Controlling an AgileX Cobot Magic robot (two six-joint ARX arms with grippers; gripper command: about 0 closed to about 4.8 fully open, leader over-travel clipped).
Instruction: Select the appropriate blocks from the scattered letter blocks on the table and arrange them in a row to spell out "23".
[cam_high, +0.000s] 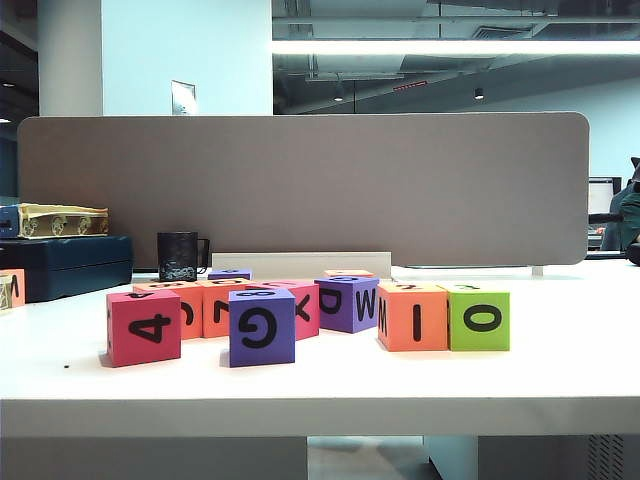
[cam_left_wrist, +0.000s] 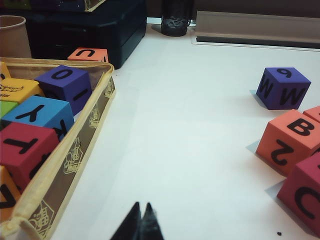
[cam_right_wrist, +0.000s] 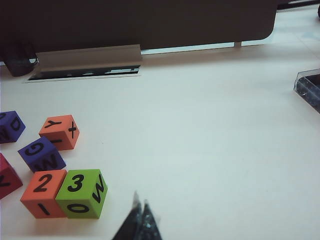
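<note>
Blocks sit in a bunch on the table in the exterior view. No arm shows here. On the right of the bunch, the orange block and the lime-green block stand side by side and touch. Their front faces show I and O. To the left are the other scattered blocks, with a red block marked 4 and a purple block marked G in front. A black mug stands at the back.

In the left wrist view, the left gripper hangs low over bare table, pinched tight with nothing in it. A box full of spare blocks lies beside it. A purple block marked W and an orange block marked B and 2 sit well apart from it.

In the right wrist view, the right gripper is also pinched tight and holds nothing. It is well clear of the pair. From above, the orange block shows 2 and the lime-green block shows 3, touching in a row.

The word "23" looks spelled already, so the job seems at its end. The next move only needs the right arm to stay clear of the pair.
</note>
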